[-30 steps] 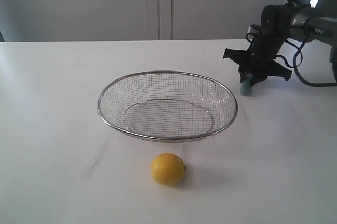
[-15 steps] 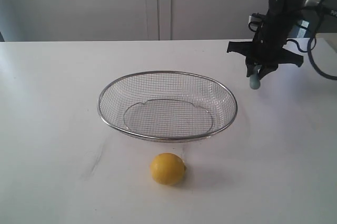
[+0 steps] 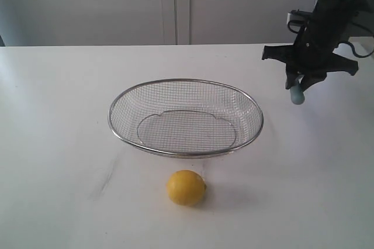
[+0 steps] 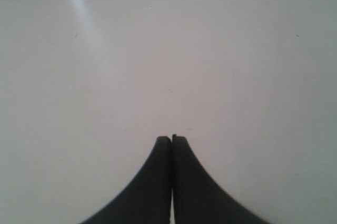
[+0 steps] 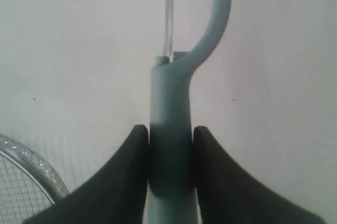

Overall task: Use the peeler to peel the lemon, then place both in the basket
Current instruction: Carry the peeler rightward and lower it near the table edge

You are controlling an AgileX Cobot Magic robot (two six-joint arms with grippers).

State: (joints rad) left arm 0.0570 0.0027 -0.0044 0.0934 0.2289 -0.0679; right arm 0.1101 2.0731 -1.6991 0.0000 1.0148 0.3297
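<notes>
Right of the basket, the right gripper clamps the peeler by its slim, stiff handle (light, may twist), while the round, likely slippery lemon lies just before the basket, needing a mid-body pinch from the left gripper, now closed on nothing.

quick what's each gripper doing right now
Left gripper: closed, holding nothing.
Right gripper: closed on the slim pale teal-blue peeler.

Basket just beside lemon, apparently apart
</notes>
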